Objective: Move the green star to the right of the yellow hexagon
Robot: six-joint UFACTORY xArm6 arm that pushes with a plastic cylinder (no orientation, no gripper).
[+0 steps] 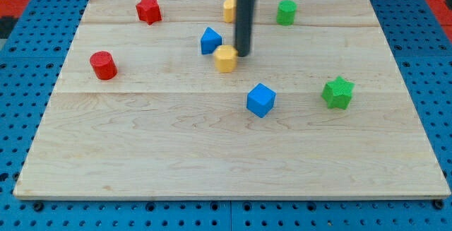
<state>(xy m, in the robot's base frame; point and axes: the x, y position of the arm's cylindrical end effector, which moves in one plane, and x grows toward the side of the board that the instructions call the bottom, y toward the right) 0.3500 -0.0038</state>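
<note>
The green star (337,92) lies at the view's right, about mid-height on the wooden board (212,153). The yellow hexagon (225,58) sits near the board's upper middle. My tip (242,54) stands just right of the yellow hexagon, touching or nearly touching its upper right side. The rod rises from there to the view's top. The green star is far to the right of and a little below my tip.
A blue block (210,41) sits just upper left of the yellow hexagon. A blue cube (260,100) lies below right of it. A second yellow block (229,9) is partly hidden behind the rod. A green cylinder (286,12), a red star (148,10) and a red cylinder (103,66) stand elsewhere.
</note>
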